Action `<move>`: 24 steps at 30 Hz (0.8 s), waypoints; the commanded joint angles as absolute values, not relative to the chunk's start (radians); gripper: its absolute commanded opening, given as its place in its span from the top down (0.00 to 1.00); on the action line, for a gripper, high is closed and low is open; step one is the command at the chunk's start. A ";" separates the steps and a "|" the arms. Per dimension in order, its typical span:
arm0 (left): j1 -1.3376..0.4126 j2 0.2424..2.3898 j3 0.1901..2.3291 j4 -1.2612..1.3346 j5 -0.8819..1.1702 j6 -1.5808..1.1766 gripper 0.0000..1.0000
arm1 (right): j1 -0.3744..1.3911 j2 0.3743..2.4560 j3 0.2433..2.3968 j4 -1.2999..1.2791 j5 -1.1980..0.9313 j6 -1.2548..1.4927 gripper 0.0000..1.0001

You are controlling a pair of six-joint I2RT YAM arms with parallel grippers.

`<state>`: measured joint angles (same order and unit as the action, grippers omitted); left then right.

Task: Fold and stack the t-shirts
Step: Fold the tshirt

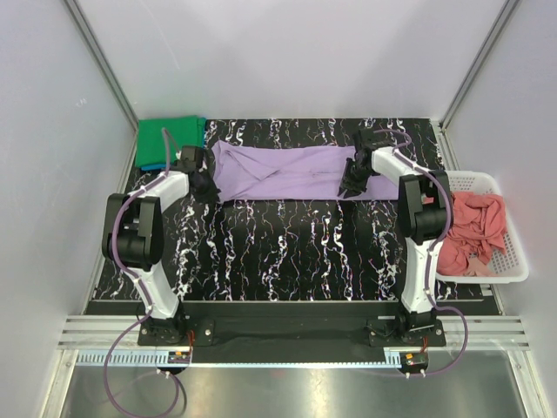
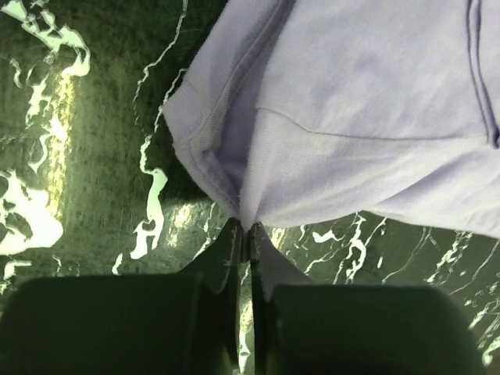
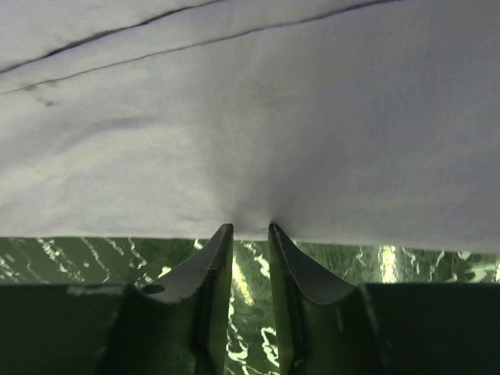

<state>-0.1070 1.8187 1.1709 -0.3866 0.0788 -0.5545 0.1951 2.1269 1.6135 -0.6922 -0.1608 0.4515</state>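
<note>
- Light purple t-shirt lies flat as a wide band, long axis left-right, on the far part of the worktop.
- Left pincer is clamped on the shirt's left near corner; the cloth puckers into the tips.
- Right pincer is still part open at the shirt's near hem at its right end, with fabric just at the tips.
- Step in hand looks like straightening the shirt by its left near corner.
- To do it well: hold light tension along the hem, and lay the edge flat before letting go.
- Risk: the left grip is right on the corner and could slip if pulled sideways.
- Bright green t-shirt sits folded just beyond the purple shirt's left end, on top of a blue t-shirt.
- Salmon pink t-shirts are bunched in the white lattice basket, off the purple shirt's right end.
- Worktop is black with white marble veining and glossy, so cloth should slide easily.
- White wall panels enclose it on three sides.
</note>
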 commanded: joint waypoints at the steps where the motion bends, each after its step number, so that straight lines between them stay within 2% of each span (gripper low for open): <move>1: -0.086 1.819 1.261 -0.445 0.058 -0.561 1.00 | 0.201 2.181 1.664 -0.715 -0.138 0.428 0.69; 14: -0.058 1.855 1.261 -0.643 0.023 -0.586 0.99 | 0.202 2.079 1.548 -0.759 -0.009 0.411 0.70; 15: -0.058 1.845 1.253 -0.640 0.028 -0.587 0.95 | 0.206 2.062 1.546 -0.761 -0.017 0.414 0.69; 16: -0.058 1.823 1.250 -0.638 0.034 -0.589 0.75 | 0.210 2.030 1.551 -0.764 -0.028 0.419 0.68; 17: -0.058 1.812 1.252 -0.643 0.041 -0.591 0.66 | 0.216 2.014 1.568 -0.768 -0.034 0.423 0.67; 20: -0.058 1.769 1.308 -0.702 0.046 -0.603 0.51 | 0.248 1.973 1.621 -0.790 -0.096 0.459 0.64; 24: -0.089 1.680 1.347 -0.614 0.135 -0.652 0.47 | 0.264 1.896 1.622 -0.787 -0.163 0.520 0.64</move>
